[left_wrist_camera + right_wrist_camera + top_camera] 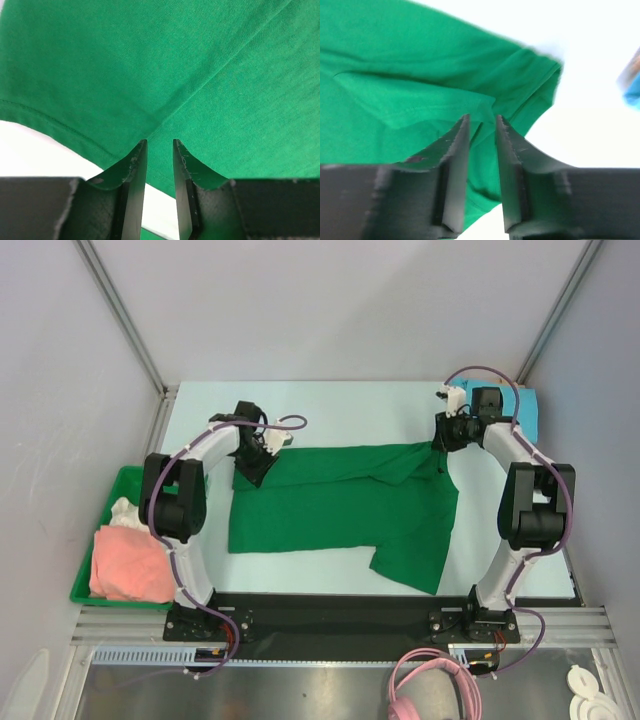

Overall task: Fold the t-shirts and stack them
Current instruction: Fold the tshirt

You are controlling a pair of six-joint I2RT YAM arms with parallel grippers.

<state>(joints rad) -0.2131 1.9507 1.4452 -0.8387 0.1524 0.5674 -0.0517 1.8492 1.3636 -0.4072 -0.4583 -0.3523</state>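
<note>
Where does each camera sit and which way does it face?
Top: above, behind the arm bases, looking down at the table; both arms show.
Left wrist: on the left arm, facing the shirt hem; left claw shows.
Right wrist: on the right arm, facing the shirt's folded edge; right claw shows.
Shared: all three see the shirt.

Overhead view; both wrist views close above green t-shirt [340, 505]

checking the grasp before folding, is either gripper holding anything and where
Neither is holding anything. The left gripper is at the far left hem of the dark green t-shirt, the right gripper at its far right corner, jaws slightly apart.
</note>
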